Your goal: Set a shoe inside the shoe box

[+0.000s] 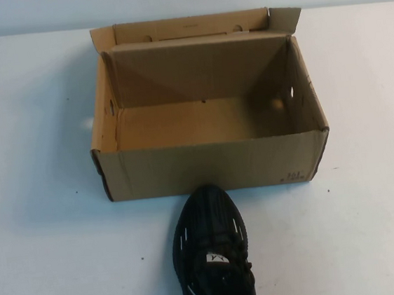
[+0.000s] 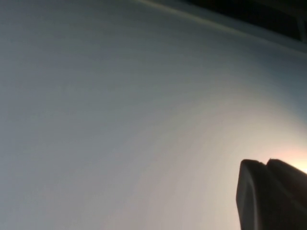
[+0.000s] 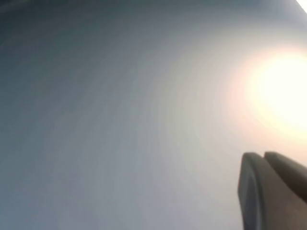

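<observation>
A black mesh-knit shoe (image 1: 212, 251) with white dash marks and a white tongue label lies on the white table at the near middle, its toe touching or almost touching the front wall of the shoe box. The brown cardboard shoe box (image 1: 213, 163) stands open and empty behind it, its flap lid folded back. Neither arm shows in the high view. My left gripper (image 2: 265, 163) shows in the left wrist view with its two fingers pressed together, against a pale wall or ceiling. My right gripper (image 3: 263, 155) shows in the right wrist view, fingers together too, against a pale wall or ceiling. Both hold nothing.
The white table (image 1: 47, 262) spreads to both sides of the box and shoe. A bright glare spot (image 3: 283, 91) lies on the wall or ceiling in the right wrist view. A dark edge (image 2: 249, 14) shows beyond the pale wall or ceiling in the left wrist view.
</observation>
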